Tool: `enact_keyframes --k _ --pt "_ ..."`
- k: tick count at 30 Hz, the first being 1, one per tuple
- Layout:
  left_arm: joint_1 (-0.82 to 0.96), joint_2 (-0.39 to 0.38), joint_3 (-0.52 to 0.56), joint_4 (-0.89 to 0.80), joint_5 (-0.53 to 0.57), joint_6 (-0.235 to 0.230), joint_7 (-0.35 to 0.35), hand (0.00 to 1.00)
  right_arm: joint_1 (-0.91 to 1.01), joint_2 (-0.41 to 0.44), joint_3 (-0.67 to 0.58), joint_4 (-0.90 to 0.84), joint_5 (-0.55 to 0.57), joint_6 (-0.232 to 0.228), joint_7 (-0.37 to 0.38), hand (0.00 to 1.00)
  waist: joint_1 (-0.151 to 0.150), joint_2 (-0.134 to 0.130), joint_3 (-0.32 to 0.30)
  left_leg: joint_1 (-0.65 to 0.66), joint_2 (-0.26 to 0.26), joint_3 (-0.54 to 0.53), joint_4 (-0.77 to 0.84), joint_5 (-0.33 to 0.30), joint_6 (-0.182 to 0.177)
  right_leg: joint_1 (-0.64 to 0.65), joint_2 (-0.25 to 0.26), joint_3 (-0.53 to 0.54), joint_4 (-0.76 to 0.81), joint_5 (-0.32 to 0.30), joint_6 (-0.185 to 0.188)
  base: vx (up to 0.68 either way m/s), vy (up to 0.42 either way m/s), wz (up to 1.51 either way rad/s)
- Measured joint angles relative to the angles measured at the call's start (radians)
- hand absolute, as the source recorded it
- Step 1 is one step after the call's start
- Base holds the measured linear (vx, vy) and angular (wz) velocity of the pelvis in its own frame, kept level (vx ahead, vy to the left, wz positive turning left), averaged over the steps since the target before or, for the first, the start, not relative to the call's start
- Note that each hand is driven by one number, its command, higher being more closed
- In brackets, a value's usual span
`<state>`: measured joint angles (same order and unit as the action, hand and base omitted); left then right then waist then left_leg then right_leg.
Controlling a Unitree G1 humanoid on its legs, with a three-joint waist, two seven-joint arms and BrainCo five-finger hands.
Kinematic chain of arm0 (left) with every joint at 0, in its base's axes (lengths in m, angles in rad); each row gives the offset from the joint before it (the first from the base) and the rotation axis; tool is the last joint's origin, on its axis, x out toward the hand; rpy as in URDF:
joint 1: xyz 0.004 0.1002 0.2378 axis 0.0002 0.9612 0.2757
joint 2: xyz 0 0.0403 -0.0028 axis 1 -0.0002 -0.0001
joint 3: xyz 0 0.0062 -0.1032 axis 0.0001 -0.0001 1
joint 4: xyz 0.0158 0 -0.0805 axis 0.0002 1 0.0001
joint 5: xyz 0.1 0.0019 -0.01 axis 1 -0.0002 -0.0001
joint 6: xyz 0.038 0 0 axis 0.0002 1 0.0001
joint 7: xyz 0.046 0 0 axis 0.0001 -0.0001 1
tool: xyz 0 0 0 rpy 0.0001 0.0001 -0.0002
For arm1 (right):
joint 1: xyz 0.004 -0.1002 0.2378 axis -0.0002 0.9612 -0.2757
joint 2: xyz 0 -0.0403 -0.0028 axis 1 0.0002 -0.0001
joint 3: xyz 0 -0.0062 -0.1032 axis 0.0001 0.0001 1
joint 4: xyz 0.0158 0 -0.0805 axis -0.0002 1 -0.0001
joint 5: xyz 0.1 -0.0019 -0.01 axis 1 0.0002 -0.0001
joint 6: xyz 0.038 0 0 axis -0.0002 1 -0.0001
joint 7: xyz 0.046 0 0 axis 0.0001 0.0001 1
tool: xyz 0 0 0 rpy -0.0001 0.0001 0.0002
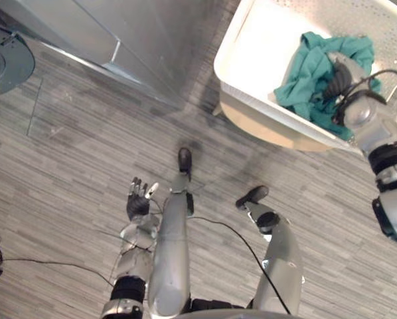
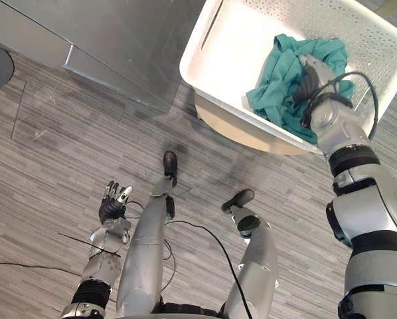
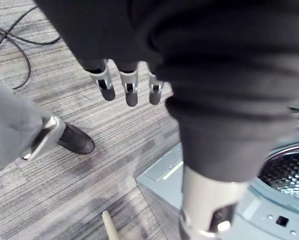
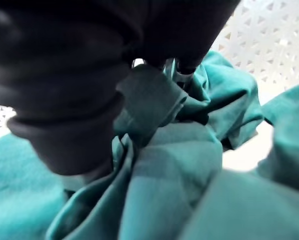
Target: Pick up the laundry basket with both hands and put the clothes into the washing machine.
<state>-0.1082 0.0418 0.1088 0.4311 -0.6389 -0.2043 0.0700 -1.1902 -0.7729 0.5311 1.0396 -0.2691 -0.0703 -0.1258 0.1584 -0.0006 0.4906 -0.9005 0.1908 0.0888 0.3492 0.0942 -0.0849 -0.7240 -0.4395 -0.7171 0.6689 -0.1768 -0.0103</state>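
A white perforated laundry basket (image 1: 251,100) stands at the upper right with a crumpled teal cloth (image 1: 311,73) inside. My right hand (image 2: 308,76) reaches down into the basket and rests on the cloth. In the right wrist view the teal cloth (image 4: 189,165) bunches up into folds under the spread fingers (image 4: 182,75), which do not yet pinch it. My left hand (image 1: 139,199) hangs low at my left side over the floor, away from the basket. Its fingers (image 3: 129,90) are straight and hold nothing.
The grey washing machine (image 1: 119,33) stands at the upper left, its round door (image 1: 2,63) swung open at the far left. Its steel drum (image 3: 289,170) shows in the left wrist view. A light wooden stool (image 1: 265,129) carries the basket. Striped grey flooring lies between them.
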Motion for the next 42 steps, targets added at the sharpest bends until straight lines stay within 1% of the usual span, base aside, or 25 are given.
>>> enact_keyframes --k 5,9,11,12,14,16,17,19,21,22,24,26,27,28,29,30,31,33,34,35,36,38,40,42 --pt "0.011 -0.010 -0.032 -0.061 -0.018 -0.001 0.000 0.00 -0.004 0.005 0.001 0.016 0.024 0.002 -0.004 1.00 0.019 0.000 0.000 0.002 0.004 0.003 0.013 0.012 -0.001 -0.002 -0.014 -0.002 0.040 -0.025 -0.006 0.06 -0.096 0.08" --pt "0.020 -0.021 -0.040 -0.115 -0.017 -0.001 0.003 0.00 0.004 0.030 -0.002 0.015 0.034 0.008 -0.011 1.00 0.020 0.000 0.000 -0.001 0.015 0.005 0.059 0.015 0.003 0.005 -0.018 0.003 0.066 -0.028 -0.010 0.07 -0.101 -0.01" --pt "0.023 -0.024 -0.040 -0.148 -0.006 -0.001 0.011 0.00 0.019 0.044 -0.013 0.012 0.034 0.013 -0.034 1.00 0.019 0.000 0.000 -0.001 0.027 0.009 0.099 0.005 0.016 0.019 -0.018 0.005 0.084 -0.039 -0.016 0.04 -0.117 -0.03" --pt "0.027 -0.023 -0.040 -0.160 0.013 -0.002 0.023 0.00 0.040 0.058 -0.031 -0.002 0.035 0.019 -0.054 1.00 0.017 0.000 0.000 0.002 0.039 0.014 0.130 -0.006 0.021 0.035 -0.017 0.005 0.097 -0.046 -0.017 0.03 -0.152 0.01" --pt "0.036 -0.024 -0.040 -0.171 0.027 -0.002 0.028 0.00 0.070 0.065 -0.064 -0.040 0.038 0.023 -0.070 1.00 0.015 0.000 0.000 0.018 0.049 0.018 0.160 -0.026 0.025 0.059 -0.017 0.009 0.112 -0.064 -0.018 0.01 -0.132 0.01" --pt "0.072 -0.026 -0.040 -0.191 0.075 -0.004 0.047 0.00 0.112 0.073 -0.136 -0.135 0.049 0.024 -0.102 1.00 0.012 0.000 0.000 0.062 0.063 0.030 0.181 -0.042 0.025 0.099 -0.011 0.023 0.119 -0.079 -0.010 -0.02 -0.126 -0.07" --pt "0.081 -0.025 -0.040 -0.193 0.087 -0.004 0.048 0.00 0.120 0.074 -0.149 -0.157 0.056 0.025 -0.114 1.00 0.009 0.000 0.000 0.077 0.066 0.036 0.181 -0.045 0.026 0.110 -0.009 0.028 0.118 -0.080 -0.009 -0.04 -0.110 -0.11" --pt "0.117 -0.021 -0.040 -0.209 0.120 -0.006 0.063 0.00 0.140 0.091 -0.209 -0.238 0.072 0.024 -0.137 1.00 -0.007 0.000 -0.001 0.134 0.073 0.053 0.170 -0.053 0.025 0.156 0.001 0.038 0.106 -0.084 -0.001 -0.07 -0.100 -0.08" --pt "0.135 -0.015 -0.043 -0.217 0.149 -0.006 0.067 0.00 0.174 0.100 -0.272 -0.316 0.083 0.021 -0.160 1.00 -0.013 -0.002 -0.002 0.197 0.076 0.070 0.131 -0.052 0.023 0.206 0.010 0.037 0.076 -0.083 0.004 -0.07 -0.099 -0.01" --pt "0.144 -0.008 -0.059 -0.229 0.180 -0.008 0.068 0.00 0.209 0.100 -0.329 -0.382 0.097 0.020 -0.167 1.00 -0.014 -0.002 -0.002 0.258 0.085 0.108 0.084 -0.049 0.020 0.250 0.018 0.035 0.042 -0.074 0.018 -0.03 -0.094 0.02" --pt "0.159 0.004 -0.081 -0.243 0.209 -0.013 0.068 0.00 0.247 0.101 -0.380 -0.452 0.105 0.019 -0.178 1.00 -0.014 -0.003 -0.004 0.318 0.086 0.137 0.042 -0.047 0.018 0.294 0.021 0.030 0.011 -0.064 0.031 0.00 -0.076 0.01" --pt "0.190 0.014 -0.117 -0.267 0.286 -0.015 0.068 0.00 0.312 0.107 -0.463 -0.576 0.110 0.012 -0.186 1.00 -0.016 -0.003 -0.010 0.400 0.074 0.160 -0.007 -0.040 0.011 0.357 0.029 0.030 -0.040 -0.040 0.048 0.05 -0.066 -0.02" --pt "0.202 0.019 -0.125 -0.276 0.302 -0.016 0.067 0.00 0.333 0.112 -0.485 -0.608 0.110 0.010 -0.187 1.00 -0.017 -0.003 -0.017 0.416 0.071 0.160 -0.018 -0.033 0.011 0.373 0.035 0.030 -0.054 -0.029 0.052 0.06 -0.040 -0.07" --pt "0.228 0.027 -0.153 -0.282 0.333 -0.017 0.065 0.00 0.369 0.124 -0.518 -0.645 0.110 0.005 -0.196 1.00 -0.021 -0.004 -0.050 0.435 0.068 0.160 -0.031 -0.022 0.011 0.393 0.046 0.029 -0.083 -0.014 0.052 0.10 -0.027 -0.12" --pt "0.251 0.040 -0.186 -0.282 0.352 -0.017 0.061 0.00 0.393 0.140 -0.546 -0.648 0.109 0.001 -0.202 1.00 -0.026 -0.007 -0.089 0.456 0.062 0.160 -0.044 -0.019 0.009 0.415 0.057 0.032 -0.115 -0.002 0.064 0.12 -0.021 -0.11" --pt "0.260 0.049 -0.200 -0.283 0.361 -0.017 0.059 0.00 0.405 0.141 -0.560 -0.648 0.107 0.000 -0.202 1.00 -0.029 -0.008 -0.102 0.472 0.055 0.160 -0.052 -0.017 0.007 0.432 0.059 0.033 -0.130 0.004 0.069 0.17 -0.023 -0.01" --pt "0.277 0.062 -0.236 -0.298 0.377 -0.017 0.041 0.00 0.423 0.142 -0.583 -0.648 0.101 0.000 -0.202 1.00 -0.038 -0.008 -0.123 0.507 0.048 0.161 -0.072 -0.014 0.012 0.467 0.063 0.033 -0.162 0.020 0.070 0.13 -0.014 0.01" --pt "0.300 0.073 -0.285 -0.355 0.378 -0.018 0.014 0.00 0.460 0.142 -0.623 -0.648 0.098 -0.001 -0.202 1.00 -0.040 -0.007 -0.174 0.546 0.037 0.165 -0.092 -0.015 0.014 0.512 0.091 0.038 -0.234 0.056 0.078 0.14 0.008 -0.09" --pt "0.304 0.077 -0.301 -0.371 0.378 -0.018 0.008 0.00 0.467 0.142 -0.633 -0.648 0.098 -0.001 -0.201 1.00 -0.043 -0.006 -0.186 0.557 0.034 0.167 -0.101 -0.016 0.015 0.526 0.098 0.037 -0.255 0.065 0.082 0.18 0.043 -0.12" --pt "0.303 0.086 -0.317 -0.406 0.378 -0.019 -0.012 0.00 0.477 0.142 -0.648 -0.648 0.101 -0.002 -0.199 1.00 -0.049 -0.005 -0.206 0.577 0.032 0.170 -0.109 -0.018 0.018 0.550 0.110 0.038 -0.293 0.087 0.083 0.17 0.039 -0.11" --pt "0.300 0.091 -0.333 -0.445 0.377 -0.022 -0.029 0.00 0.479 0.142 -0.649 -0.651 0.102 -0.002 -0.197 1.00 -0.061 -0.007 -0.219 0.598 0.029 0.171 -0.119 -0.020 0.020 0.576 0.121 0.041 -0.330 0.103 0.089 0.16 0.042 -0.11" --pt "0.282 0.100 -0.347 -0.480 0.374 -0.023 -0.047 0.00 0.487 0.142 -0.651 -0.674 0.103 -0.003 -0.193 1.00 -0.072 -0.007 -0.238 0.629 0.023 0.181 -0.144 -0.020 0.020 0.601 0.132 0.047 -0.375 0.124 0.096 0.08 0.026 -0.18" --pt "0.255 0.105 -0.378 -0.537 0.353 -0.029 -0.066 0.00 0.490 0.142 -0.651 -0.702 0.105 -0.021 -0.160 1.00 -0.082 -0.004 -0.267 0.675 0.017 0.211 -0.173 -0.020 0.020 0.630 0.147 0.074 -0.432 0.154 0.103 0.10 0.034 -0.34" --pt "0.206 0.107 -0.411 -0.555 0.329 -0.038 -0.075 0.00 0.493 0.142 -0.648 -0.725 0.113 -0.037 -0.149 1.00 -0.089 -0.004 -0.282 0.692 0.017 0.221 -0.179 -0.027 0.017 0.638 0.158 0.095 -0.463 0.170 0.107 0.05 0.023 -0.36"
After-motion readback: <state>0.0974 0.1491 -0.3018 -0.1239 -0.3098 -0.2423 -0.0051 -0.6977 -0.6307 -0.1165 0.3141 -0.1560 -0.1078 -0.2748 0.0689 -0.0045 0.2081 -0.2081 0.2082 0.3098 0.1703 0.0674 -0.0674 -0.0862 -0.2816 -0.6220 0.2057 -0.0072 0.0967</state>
